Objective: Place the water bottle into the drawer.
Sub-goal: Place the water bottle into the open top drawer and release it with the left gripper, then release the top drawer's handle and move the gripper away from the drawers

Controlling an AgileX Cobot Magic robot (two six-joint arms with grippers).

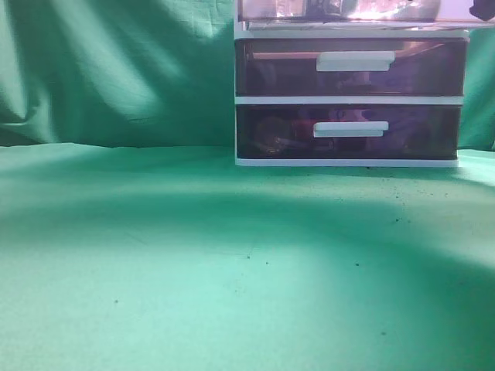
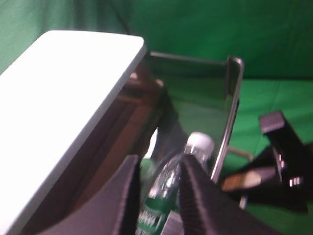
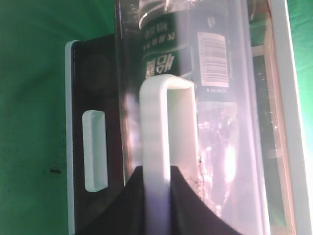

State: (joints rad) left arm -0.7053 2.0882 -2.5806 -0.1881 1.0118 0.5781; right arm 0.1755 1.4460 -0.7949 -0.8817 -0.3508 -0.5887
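The drawer is the reddish top one of the white-framed unit and stands pulled out; only its lower edge shows in the exterior view. The water bottle is clear with a white cap and a green label. It lies tilted inside the drawer, cap toward the front wall. My left gripper has its fingers apart above the bottle. Through the translucent front the bottle shows in the right wrist view. My right gripper is shut on the drawer's white handle. It also appears as a dark shape outside the front wall.
The unit's white top juts over the back of the drawer. Two darker purple drawers sit shut below, one handle showing in the right wrist view. Green cloth covers the table and backdrop.
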